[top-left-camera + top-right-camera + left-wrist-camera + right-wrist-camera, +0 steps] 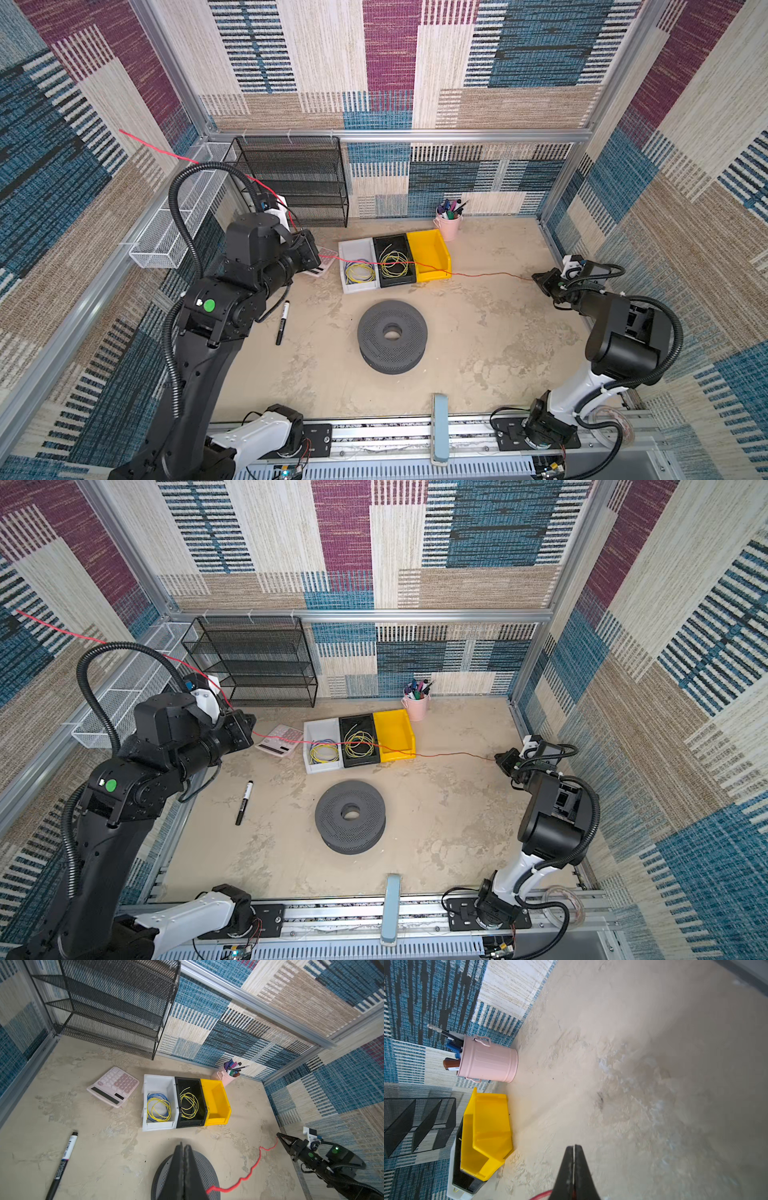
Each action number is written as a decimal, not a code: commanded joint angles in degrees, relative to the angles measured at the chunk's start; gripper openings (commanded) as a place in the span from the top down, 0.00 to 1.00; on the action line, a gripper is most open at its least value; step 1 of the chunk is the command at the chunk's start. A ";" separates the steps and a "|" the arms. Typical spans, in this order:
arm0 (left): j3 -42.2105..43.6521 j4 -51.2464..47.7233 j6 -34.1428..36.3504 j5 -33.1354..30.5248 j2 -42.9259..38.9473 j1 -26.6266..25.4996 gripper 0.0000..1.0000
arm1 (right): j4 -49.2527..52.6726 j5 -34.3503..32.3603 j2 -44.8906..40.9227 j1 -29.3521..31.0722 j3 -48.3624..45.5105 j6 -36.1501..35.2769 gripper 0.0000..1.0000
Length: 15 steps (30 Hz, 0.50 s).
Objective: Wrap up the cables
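Nearest me, a grey reel (390,336) is lying flat in the middle of the bench (478,353), with a black marker (282,322) lying off to its left. Just beyond them the red wire (478,274) is hanging in a long, nearly straight line from side to side. The left claw (318,258) is pinching it tight, raised above the bench. The right claw (537,277) is gripping the other end with its jaws pressed together, low down near the right wall. In the left wrist view the wire (255,1162) is wriggling away from beside the closed left claw (184,1148) toward the other arm, so it is looking springy rather than dead taut. A free tail is trailing up and back from the left claw, over the arm and out past the left wall.

I'd say they are drawing the wire out before looping it. To do that well, both claws should be holding firm while one is swinging toward the other in even turns. The tail needs watching so it isn't catching on the arm's hose.

In both top views the span is crossing the white bin (353,249), black bin (390,240) and yellow bin (428,249). Whether it is touching their rims I cannot tell. Farther back a pink calculator (279,739), a pink pot (449,228) of pens and a black mesh shelf (291,183) are standing.
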<state>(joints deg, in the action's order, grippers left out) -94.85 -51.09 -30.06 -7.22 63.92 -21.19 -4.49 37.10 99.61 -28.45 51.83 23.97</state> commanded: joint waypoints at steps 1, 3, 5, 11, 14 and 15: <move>5.36 8.58 -6.24 -1.65 -1.98 0.03 1.00 | 1.43 -4.57 1.24 2.07 2.44 -2.44 0.95; 8.36 10.53 -8.23 -1.62 -3.09 -0.11 1.00 | 1.22 -3.21 1.22 3.15 2.57 -2.52 0.78; 10.96 12.56 -10.56 -2.43 -4.30 -0.17 1.00 | 0.76 -2.87 0.26 3.71 2.07 -2.52 0.63; 16.37 18.93 -15.03 -6.09 -5.72 -0.68 1.00 | 0.09 -2.11 -5.57 3.78 0.60 -2.46 0.39; 17.41 21.38 -15.88 -6.08 -5.09 -1.33 1.00 | 0.27 -1.93 -9.52 4.00 -0.04 -2.23 0.28; 17.67 22.13 -15.86 -6.45 -4.79 -2.30 1.00 | 0.70 -2.10 -10.63 4.39 0.02 -2.51 0.27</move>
<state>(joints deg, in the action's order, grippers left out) -77.67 -34.89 -43.33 -11.88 58.74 -22.52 -2.76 34.96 91.22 -24.51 52.03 21.80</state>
